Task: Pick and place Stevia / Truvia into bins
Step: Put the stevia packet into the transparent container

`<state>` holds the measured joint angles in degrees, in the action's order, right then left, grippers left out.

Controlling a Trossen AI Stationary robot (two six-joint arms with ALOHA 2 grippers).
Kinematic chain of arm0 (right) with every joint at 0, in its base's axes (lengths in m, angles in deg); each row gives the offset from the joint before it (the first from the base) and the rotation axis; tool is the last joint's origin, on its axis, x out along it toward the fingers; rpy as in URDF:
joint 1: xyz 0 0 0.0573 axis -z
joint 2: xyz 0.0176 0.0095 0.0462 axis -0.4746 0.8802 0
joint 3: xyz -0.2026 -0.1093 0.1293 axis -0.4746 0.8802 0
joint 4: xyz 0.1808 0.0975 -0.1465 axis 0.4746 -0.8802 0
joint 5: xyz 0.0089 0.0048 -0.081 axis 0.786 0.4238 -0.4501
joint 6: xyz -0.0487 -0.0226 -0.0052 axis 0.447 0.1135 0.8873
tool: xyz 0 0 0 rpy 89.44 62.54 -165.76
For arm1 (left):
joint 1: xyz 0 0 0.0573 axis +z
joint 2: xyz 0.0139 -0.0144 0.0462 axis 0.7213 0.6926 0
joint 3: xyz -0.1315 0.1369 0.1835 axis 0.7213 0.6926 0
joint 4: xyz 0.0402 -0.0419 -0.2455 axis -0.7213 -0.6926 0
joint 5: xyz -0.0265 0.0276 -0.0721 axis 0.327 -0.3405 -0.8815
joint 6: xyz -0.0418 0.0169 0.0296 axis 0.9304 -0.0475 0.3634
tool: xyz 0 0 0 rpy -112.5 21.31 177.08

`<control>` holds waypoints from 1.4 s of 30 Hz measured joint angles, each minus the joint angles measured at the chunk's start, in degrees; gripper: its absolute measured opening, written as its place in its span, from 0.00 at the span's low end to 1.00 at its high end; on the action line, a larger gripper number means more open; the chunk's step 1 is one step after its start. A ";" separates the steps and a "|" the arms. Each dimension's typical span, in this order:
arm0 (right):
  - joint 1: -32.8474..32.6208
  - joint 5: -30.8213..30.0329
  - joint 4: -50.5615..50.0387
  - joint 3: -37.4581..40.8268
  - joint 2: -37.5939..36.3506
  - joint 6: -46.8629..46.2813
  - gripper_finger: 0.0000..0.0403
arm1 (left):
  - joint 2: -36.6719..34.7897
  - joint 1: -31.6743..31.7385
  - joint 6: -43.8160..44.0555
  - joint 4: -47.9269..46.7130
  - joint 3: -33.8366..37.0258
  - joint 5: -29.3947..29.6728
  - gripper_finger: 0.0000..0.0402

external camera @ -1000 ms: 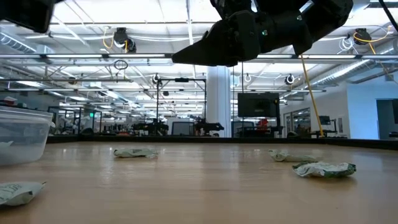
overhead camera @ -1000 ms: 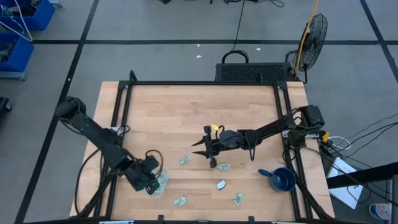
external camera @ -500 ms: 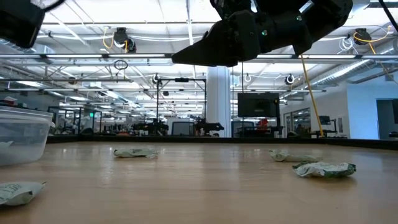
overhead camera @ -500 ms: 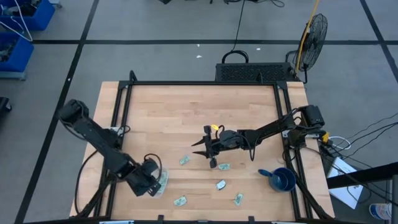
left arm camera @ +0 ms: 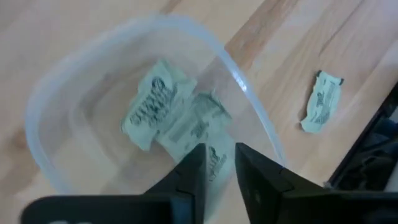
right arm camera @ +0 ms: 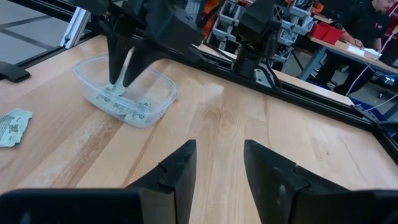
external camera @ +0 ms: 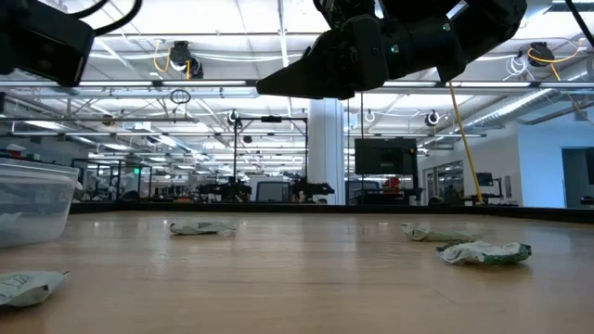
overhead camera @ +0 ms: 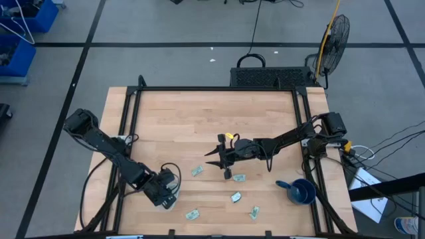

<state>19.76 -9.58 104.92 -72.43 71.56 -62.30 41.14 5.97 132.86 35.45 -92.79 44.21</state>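
Observation:
The clear tub (overhead camera: 174,194) sits near the table's near-left corner and is also in the low view (external camera: 32,199) and the right wrist view (right arm camera: 127,96). A few pale green-and-white sachets (left arm camera: 155,109) lie on its floor. My left gripper (overhead camera: 166,189) hangs over the tub, its fingers (left arm camera: 219,165) opening to let go of a sachet. Several more sachets lie flat on the wood (overhead camera: 197,171) (overhead camera: 239,178) (overhead camera: 236,197) (overhead camera: 255,212) (overhead camera: 192,214). My right gripper (overhead camera: 222,164) hovers open above the middle of the table (right arm camera: 217,162). My left gripper is letting go of a pale sachet (right arm camera: 127,67) between its two fingers, which point down from above. The sachet hangs upright between them over the tub's inside (left arm camera: 214,158). Which edge of it the fingers had cannot be told.
A blue cup with a handle (overhead camera: 302,191) stands near the near-right corner. A black frame rail (overhead camera: 219,89) runs along the table's edges. One sachet lies just outside the tub (left arm camera: 320,109). In the low view sachets lie ahead (external camera: 202,227) (external camera: 483,251).
My left gripper has come down a little over the tub. The right arm and the sachets on the table have stayed put.

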 joint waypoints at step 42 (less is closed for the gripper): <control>0.15 0.30 -7.44 0.00 0.00 -0.67 0.32 | 8.02 24.53 -38.34 13.33 0.02 3.40 0.28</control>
<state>19.91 -9.29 97.48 -72.43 71.56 -62.98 49.15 30.50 94.52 48.78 -92.77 47.61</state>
